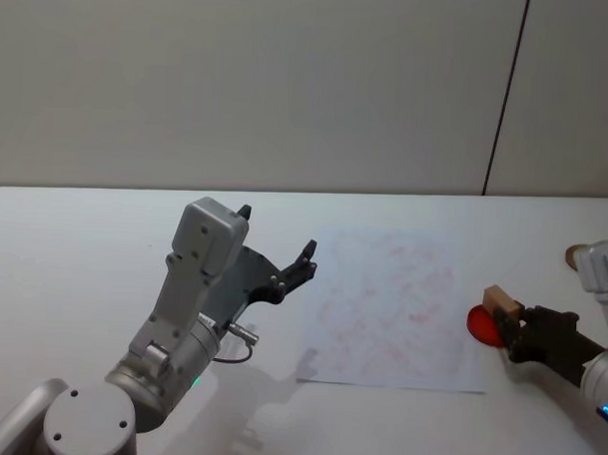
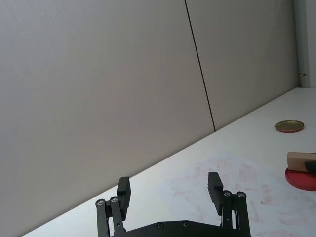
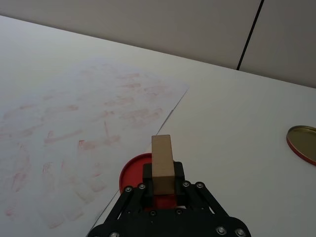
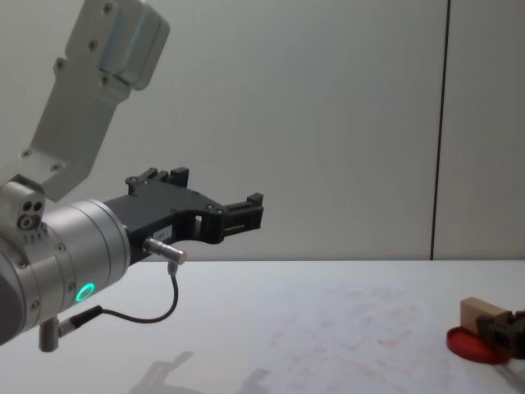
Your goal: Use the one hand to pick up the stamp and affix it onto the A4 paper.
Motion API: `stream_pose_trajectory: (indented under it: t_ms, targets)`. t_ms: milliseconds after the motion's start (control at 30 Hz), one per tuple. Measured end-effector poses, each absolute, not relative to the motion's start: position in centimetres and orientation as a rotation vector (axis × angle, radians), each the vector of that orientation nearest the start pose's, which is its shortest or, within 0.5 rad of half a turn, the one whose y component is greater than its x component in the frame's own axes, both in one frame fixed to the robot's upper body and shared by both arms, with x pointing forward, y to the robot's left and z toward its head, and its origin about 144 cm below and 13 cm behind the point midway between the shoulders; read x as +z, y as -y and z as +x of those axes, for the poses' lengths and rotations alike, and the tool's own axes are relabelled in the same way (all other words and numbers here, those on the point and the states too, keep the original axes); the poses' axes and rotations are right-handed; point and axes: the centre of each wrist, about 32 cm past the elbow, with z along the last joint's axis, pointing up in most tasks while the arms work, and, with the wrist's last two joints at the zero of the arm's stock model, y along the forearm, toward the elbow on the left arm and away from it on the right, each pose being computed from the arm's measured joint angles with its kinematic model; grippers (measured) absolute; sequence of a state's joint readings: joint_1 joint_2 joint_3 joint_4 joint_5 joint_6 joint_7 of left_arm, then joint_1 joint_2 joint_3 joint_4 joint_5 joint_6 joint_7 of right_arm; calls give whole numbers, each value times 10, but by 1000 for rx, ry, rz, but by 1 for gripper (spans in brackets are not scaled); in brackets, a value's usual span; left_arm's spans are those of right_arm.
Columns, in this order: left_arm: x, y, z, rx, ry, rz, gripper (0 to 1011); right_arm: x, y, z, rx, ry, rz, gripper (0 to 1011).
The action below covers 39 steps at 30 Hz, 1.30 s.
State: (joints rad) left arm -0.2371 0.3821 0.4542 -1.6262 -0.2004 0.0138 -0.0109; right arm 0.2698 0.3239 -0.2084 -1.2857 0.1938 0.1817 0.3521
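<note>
Over the red disc, just beside the paper, our right gripper clamps the stamp by its side faces. We judge the wooden block light, rigid and easy to pinch there. Our left gripper hangs parked above the table, jaws spread, holding nothing.

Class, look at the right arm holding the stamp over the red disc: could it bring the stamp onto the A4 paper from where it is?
Probably yes. The right gripper grips the stamp above the red disc, which lies at the edge of the A4 paper; nothing stands between them.
</note>
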Motion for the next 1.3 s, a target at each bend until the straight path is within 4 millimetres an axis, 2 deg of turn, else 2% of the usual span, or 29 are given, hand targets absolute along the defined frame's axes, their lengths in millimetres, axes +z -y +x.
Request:
stream_pose_trajectory:
  t_ms: [533,600,800,933,1133,1300]
  targets:
    - [1204,-198,492,1124,268,61,993,1149,290,527,-1106,-106,-309,239]
    - [1204,-198,492,1124,268,61,993,1148,290,527,-1106,-106,-315,276]
    - [1204,-198,492,1124,268,61,993,1147,289,527,-1108,-111,-332,500]
    - [1204,-198,492,1124,268,61,993,1146,289,527,-1111,-110,-336,592]
    - [1204,-198,492,1124,268,61,993,1147,289,526,-1114,-100,-327,814]
    - [1204,-198,492,1124,268,61,993,1151,288,523,-1118,-71,-293,936]
